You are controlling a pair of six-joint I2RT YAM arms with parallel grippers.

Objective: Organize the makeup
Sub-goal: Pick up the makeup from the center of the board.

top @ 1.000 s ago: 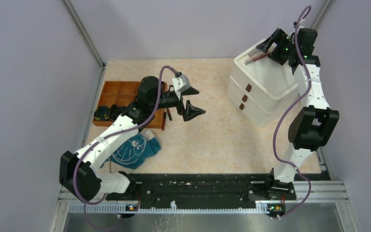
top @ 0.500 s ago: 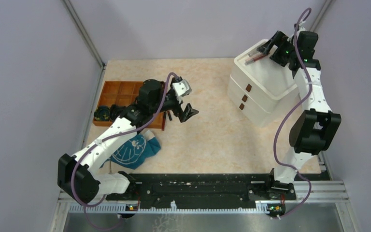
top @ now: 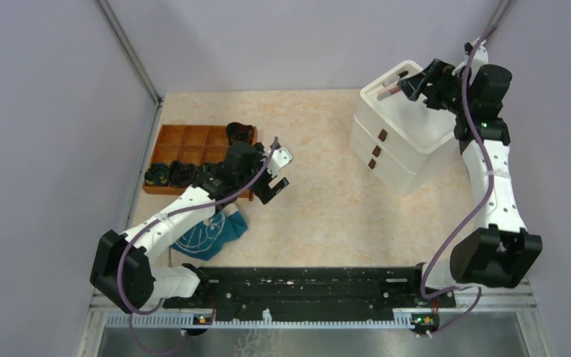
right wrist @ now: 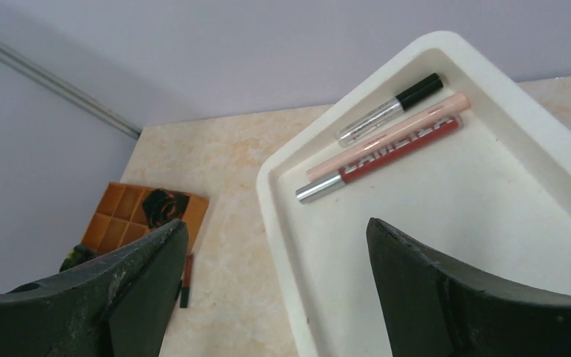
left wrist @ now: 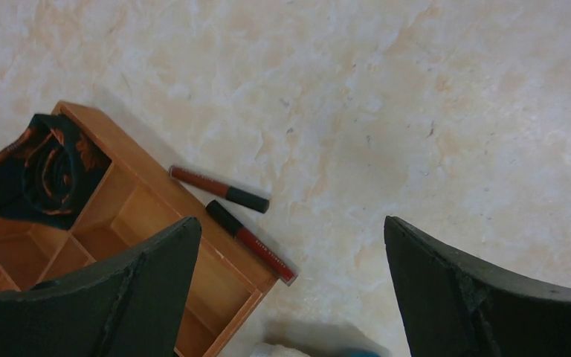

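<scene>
jaws of both arms apart, three tubes [right wrist: 387, 136] in white tray [right wrist: 275, 216] clear only from right wrist

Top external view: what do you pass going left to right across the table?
wooden tray → left gripper → white drawer box

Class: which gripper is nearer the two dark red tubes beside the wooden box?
Left. The left gripper hovers close above the tubes; the right gripper is far off, above the white tray.
</scene>
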